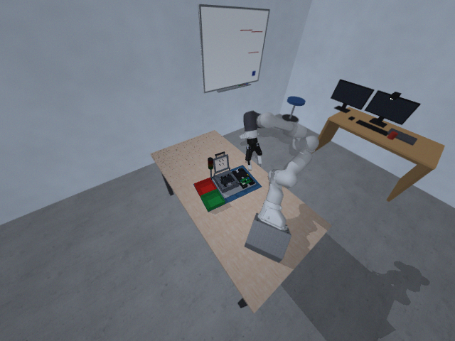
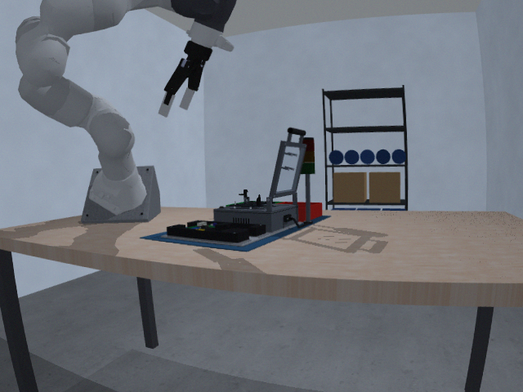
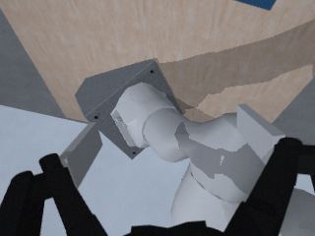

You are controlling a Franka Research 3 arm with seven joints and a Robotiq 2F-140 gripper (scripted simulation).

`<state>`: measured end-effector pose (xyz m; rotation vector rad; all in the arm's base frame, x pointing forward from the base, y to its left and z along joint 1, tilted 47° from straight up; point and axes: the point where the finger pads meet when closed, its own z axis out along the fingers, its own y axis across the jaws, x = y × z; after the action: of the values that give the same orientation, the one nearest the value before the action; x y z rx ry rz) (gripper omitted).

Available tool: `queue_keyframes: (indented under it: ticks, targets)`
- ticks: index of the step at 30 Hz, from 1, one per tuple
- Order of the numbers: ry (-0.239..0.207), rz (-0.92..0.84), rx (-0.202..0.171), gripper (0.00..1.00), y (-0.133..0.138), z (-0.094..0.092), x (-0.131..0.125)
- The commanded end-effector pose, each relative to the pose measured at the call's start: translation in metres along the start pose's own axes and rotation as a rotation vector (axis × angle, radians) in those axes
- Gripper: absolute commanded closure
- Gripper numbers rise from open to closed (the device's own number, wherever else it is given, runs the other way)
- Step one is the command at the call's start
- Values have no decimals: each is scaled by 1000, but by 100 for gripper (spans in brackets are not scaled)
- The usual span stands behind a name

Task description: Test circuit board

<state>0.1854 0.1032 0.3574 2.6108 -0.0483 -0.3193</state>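
Observation:
The green circuit board (image 1: 246, 180) lies in the black tray (image 1: 245, 179) on the blue mat, to the right of the tester; it also shows in the tray in the exterior view (image 2: 203, 224). The grey tester (image 1: 228, 183) has its lid (image 1: 221, 163) (image 2: 296, 131) standing open, with the handle at the top. The signal tower (image 1: 210, 163) stands beside it and looks unlit. My gripper (image 1: 254, 163) (image 2: 176, 105) is open and empty, high in the air beyond the tray. The wrist view shows my fingers, my own arm and its base.
A red bin (image 1: 205, 186) and a green bin (image 1: 212, 200) stand left of the tester. The arm's grey base (image 1: 268, 240) sits on the table near its right edge. A shelf rack (image 2: 365, 147) stands behind the table.

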Motion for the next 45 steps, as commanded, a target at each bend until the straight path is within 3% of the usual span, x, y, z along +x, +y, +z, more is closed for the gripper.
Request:
queue_keyframes:
  ticks: [1, 15, 17, 18, 32, 34, 35, 45]
  targets:
    - [30, -161, -35, 0, 10, 1, 7]
    - [126, -432, -141, 0, 30, -5, 27]
    - [126, -432, -141, 0, 30, -5, 27]
    - [142, -481, -163, 0, 34, -7, 30]
    - [212, -745, -295, 0, 52, -19, 51]
    - [212, -745, -295, 0, 52, -19, 51]
    - [223, -792, -321, 0, 55, -22, 55]
    - [255, -971, -430, 0, 66, -35, 70]
